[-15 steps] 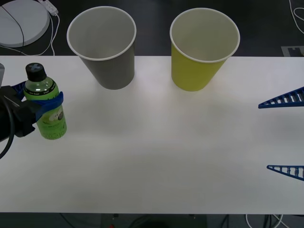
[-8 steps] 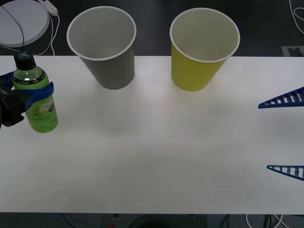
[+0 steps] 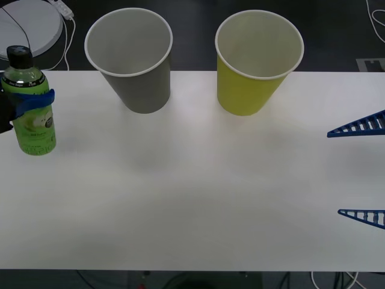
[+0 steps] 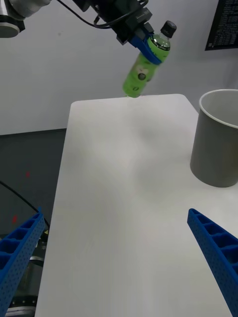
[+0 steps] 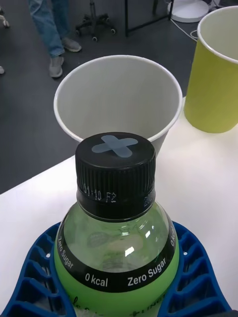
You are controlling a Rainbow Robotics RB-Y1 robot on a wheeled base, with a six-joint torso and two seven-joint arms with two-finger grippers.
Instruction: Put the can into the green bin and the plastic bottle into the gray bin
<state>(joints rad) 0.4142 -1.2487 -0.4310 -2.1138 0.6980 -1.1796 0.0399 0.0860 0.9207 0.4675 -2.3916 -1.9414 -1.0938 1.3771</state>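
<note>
My left gripper (image 3: 31, 100) is shut on the plastic bottle (image 3: 31, 117), a small bright-green bottle with a black cap. It holds the bottle lifted and slightly tilted over the table's left end (image 4: 143, 69). In the left wrist view the bottle (image 5: 116, 237) sits between the blue fingers (image 5: 39, 277), with the gray bin (image 5: 67, 116) just beyond it. The gray bin (image 3: 144, 90) and the green bin (image 3: 243, 93) stand upright and empty side by side at the back. My right gripper (image 3: 361, 170) hangs open at the right edge. The can is out of view.
The white table (image 3: 192, 198) stretches bare between the bins and the front edge. A white round device (image 3: 24, 27) with a cable lies on the floor beyond the back left corner. An office chair base (image 5: 94, 25) stands on the floor behind the table.
My left gripper has carried the bottle leftward and toward the back of the table, further from the middle. The right gripper and both bins have stayed still.
</note>
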